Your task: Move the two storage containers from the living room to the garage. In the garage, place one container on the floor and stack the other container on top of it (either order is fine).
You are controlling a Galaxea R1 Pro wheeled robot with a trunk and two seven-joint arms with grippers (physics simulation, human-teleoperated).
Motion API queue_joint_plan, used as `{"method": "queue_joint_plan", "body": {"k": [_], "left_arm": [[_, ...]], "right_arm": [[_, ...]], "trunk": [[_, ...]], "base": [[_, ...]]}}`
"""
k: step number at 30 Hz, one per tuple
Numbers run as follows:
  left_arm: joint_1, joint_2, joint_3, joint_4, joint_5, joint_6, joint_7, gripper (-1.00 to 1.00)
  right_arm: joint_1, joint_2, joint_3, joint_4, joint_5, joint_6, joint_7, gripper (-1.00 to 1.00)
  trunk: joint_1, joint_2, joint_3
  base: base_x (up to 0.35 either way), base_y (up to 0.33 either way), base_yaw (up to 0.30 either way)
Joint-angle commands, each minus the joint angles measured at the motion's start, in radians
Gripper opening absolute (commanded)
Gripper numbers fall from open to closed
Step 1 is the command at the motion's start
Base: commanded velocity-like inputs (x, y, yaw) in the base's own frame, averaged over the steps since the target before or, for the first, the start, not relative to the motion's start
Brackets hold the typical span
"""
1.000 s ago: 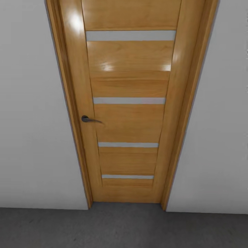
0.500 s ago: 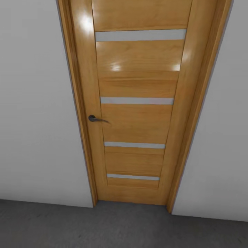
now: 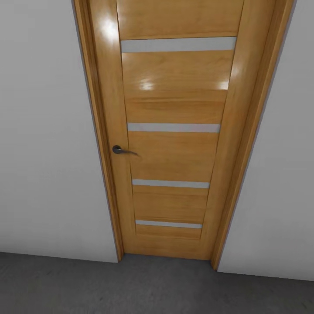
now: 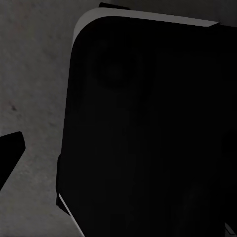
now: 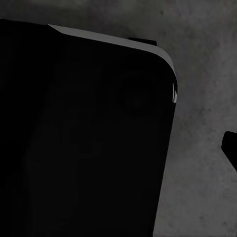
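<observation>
The storage containers are out of view. I face a shut wooden door (image 3: 174, 152) with frosted strips and a dark lever handle (image 3: 118, 150), set in a pale grey wall (image 3: 43, 152) of the garage. Dark grey concrete floor (image 3: 131, 288) runs along the bottom. In the left wrist view a single dark fingertip (image 4: 9, 154) pokes in over the floor (image 4: 34, 74). In the right wrist view another dark fingertip (image 5: 230, 148) shows over the floor (image 5: 202, 49). Neither view shows how the jaws stand.
My own black base (image 4: 148, 138) takes up much of the left wrist view, and the same black body (image 5: 84, 138) looms in the right wrist view. Pale wall (image 3: 279, 174) continues right of the door frame.
The whole picture shifted a second ago, so the door sits slightly further right: the camera moved. Over the last half second the view holds still.
</observation>
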Motion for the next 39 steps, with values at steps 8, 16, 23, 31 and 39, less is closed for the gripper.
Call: {"method": "queue_joint_plan", "body": {"k": [8, 16, 23, 31, 39], "left_arm": [[0.000, 0.000, 0.000, 0.000, 0.007, -0.002, 0.001, 1.00], [0.000, 0.001, 0.000, 0.000, 0.007, -0.001, 0.001, 1.00], [0.000, 0.000, 0.000, 0.000, 0.007, -0.001, 0.001, 1.00], [0.000, 0.000, 0.000, 0.000, 0.007, -0.001, 0.001, 1.00], [0.000, 0.000, 0.000, 0.000, 0.007, -0.001, 0.001, 1.00]], "right_arm": [[0.000, 0.000, 0.000, 0.000, 0.007, -0.004, 0.000, 1.00], [0.000, 0.000, 0.000, 0.000, 0.007, -0.004, -0.001, 1.00], [0.000, 0.000, 0.000, 0.000, 0.007, -0.004, -0.001, 1.00], [0.000, 0.000, 0.000, 0.000, 0.007, -0.004, -0.001, 1.00], [0.000, 0.001, 0.000, 0.000, 0.007, -0.004, -0.001, 1.00]], "trunk": [[0.000, 0.000, -0.001], [0.000, 0.000, -0.001], [0.000, 0.000, -0.001], [0.000, 0.000, -0.001], [0.000, 0.000, -0.001]], "base": [[0.000, 0.000, 0.000], [0.067, -0.039, 0.000], [0.134, -0.097, 0.000], [0.019, -0.014, 0.000], [0.001, -0.001, 0.000]]}}
